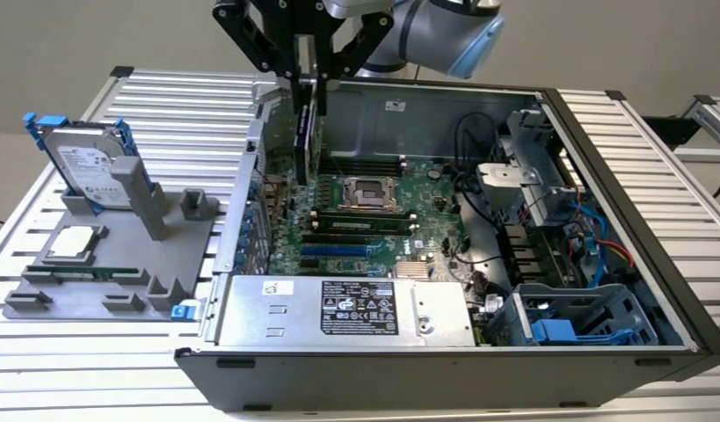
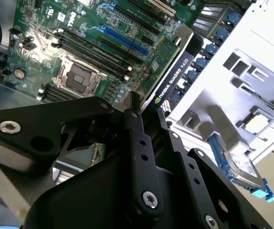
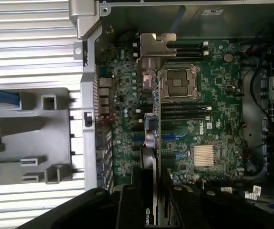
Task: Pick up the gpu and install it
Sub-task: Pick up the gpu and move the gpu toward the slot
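Observation:
The gpu (image 1: pixel 307 141) hangs on edge above the motherboard (image 1: pixel 372 215) of the open computer case, near the case's wall on the exterior view's left. My gripper (image 1: pixel 309 81) is shut on its upper edge. In the second wrist view the gpu (image 2: pixel 175 67) shows its black shroud edge running away from the gripper (image 2: pixel 146 112) toward the blue expansion slots (image 2: pixel 125 40). The first wrist view looks down the gpu (image 3: pixel 151 143) edge-on, with its silver bracket (image 3: pixel 156 45) at the far end and the gripper (image 3: pixel 157 193) clamped around the near end.
A grey fixture (image 1: pixel 113 264) at the exterior view's left holds a hard drive with blue rails (image 1: pixel 90 167), a processor (image 1: pixel 76 244) and a RAM stick (image 1: pixel 84 272). Inside the case are a power supply (image 1: pixel 336 308), cables (image 1: pixel 477 176) and a blue drive cage (image 1: pixel 570 325).

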Available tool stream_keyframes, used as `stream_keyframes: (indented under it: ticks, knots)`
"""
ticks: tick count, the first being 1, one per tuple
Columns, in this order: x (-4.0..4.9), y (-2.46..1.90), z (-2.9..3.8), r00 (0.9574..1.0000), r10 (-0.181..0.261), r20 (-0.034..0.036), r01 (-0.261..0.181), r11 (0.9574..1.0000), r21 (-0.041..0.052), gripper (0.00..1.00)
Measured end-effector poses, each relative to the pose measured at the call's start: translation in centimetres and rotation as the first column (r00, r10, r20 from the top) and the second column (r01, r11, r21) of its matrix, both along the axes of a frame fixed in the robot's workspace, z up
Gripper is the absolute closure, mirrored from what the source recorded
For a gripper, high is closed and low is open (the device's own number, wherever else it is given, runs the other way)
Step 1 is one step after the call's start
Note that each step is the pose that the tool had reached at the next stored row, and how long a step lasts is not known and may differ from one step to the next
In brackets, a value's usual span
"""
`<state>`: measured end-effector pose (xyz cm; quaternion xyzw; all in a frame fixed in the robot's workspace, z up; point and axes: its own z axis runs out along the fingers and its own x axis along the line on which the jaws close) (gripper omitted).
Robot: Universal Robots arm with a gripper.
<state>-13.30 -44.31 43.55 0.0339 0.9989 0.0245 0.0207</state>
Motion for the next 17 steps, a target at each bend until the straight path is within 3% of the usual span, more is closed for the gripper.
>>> stream_keyframes:
  ticks: [17]
  knots:
    - [2.84, 0.0, 0.0, 1.0, 0.0, 0.0, 0.0, 1.0, 0.0, 1.0]
